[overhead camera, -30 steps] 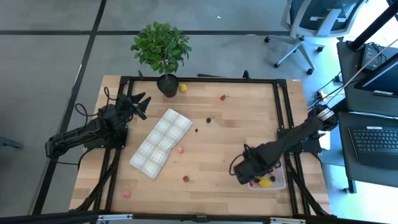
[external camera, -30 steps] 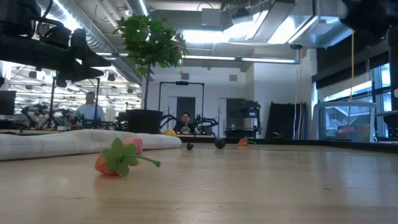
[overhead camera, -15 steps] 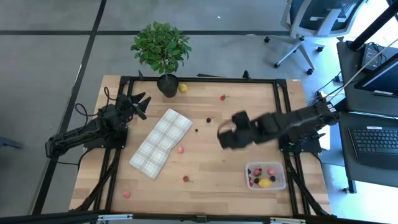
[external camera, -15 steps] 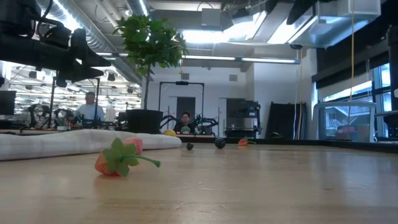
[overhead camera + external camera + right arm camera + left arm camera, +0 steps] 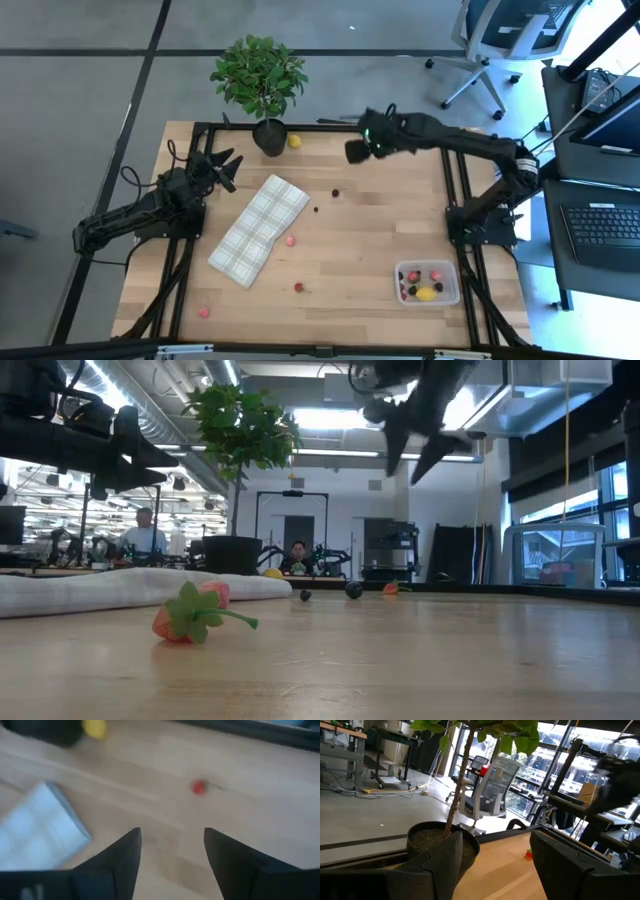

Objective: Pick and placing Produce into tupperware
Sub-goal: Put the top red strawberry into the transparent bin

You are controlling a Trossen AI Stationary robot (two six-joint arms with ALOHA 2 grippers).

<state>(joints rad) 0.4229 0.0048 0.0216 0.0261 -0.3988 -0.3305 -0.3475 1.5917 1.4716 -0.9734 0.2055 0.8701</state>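
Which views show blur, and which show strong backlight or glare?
Right wrist view: motion blur smears the red strawberry piece and plaid cloth. High view: the right gripper is slightly smeared. Low view: ceiling lights silhouette that gripper. Left wrist view: bright windows, far side soft.

The clear tub [image 5: 428, 283] sits near the table's front right corner, holding a lemon [image 5: 427, 293] and a few red and dark pieces. Loose produce — red berries [image 5: 291, 240] mid-table and toward the front (one [image 5: 358, 156] near the back edge), dark berries [image 5: 335, 193], a second lemon [image 5: 294, 141] at the back edge.
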